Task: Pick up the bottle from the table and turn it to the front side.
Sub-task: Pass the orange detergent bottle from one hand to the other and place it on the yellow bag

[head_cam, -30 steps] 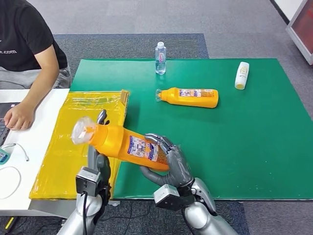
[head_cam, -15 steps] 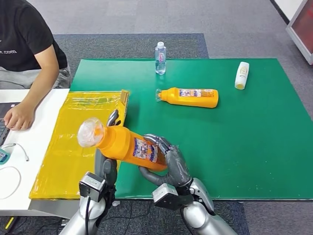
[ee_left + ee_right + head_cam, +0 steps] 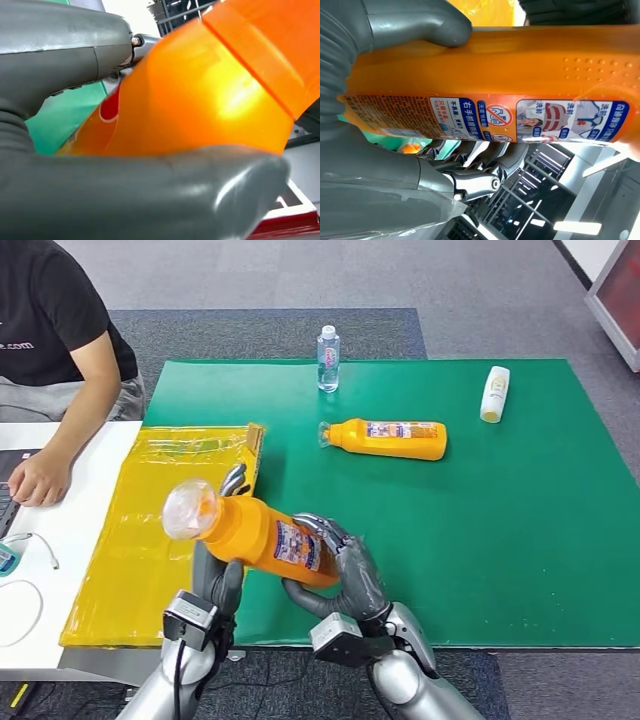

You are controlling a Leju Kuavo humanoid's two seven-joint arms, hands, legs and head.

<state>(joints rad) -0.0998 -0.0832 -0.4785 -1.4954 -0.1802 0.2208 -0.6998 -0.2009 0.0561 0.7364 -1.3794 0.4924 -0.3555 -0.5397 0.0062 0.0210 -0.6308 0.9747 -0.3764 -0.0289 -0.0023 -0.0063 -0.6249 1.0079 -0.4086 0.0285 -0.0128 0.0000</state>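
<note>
Right now the bottle (image 3: 256,533) is lifted above the table's (image 3: 483,540) near edge, long axis roughly level, cap toward the left. Right hand (image 3: 343,575) is clamped on its base end; left hand (image 3: 219,575) cups under the neck end, fingers around it. Label faces up and toward the camera, but the true front is hard to judge. Farther back lies a second orange bottle (image 3: 389,438), untouched.

orange bottle (image 3: 253,532) with blue-white label, green mat (image 3: 468,530), yellow bag (image 3: 143,530)
</note>
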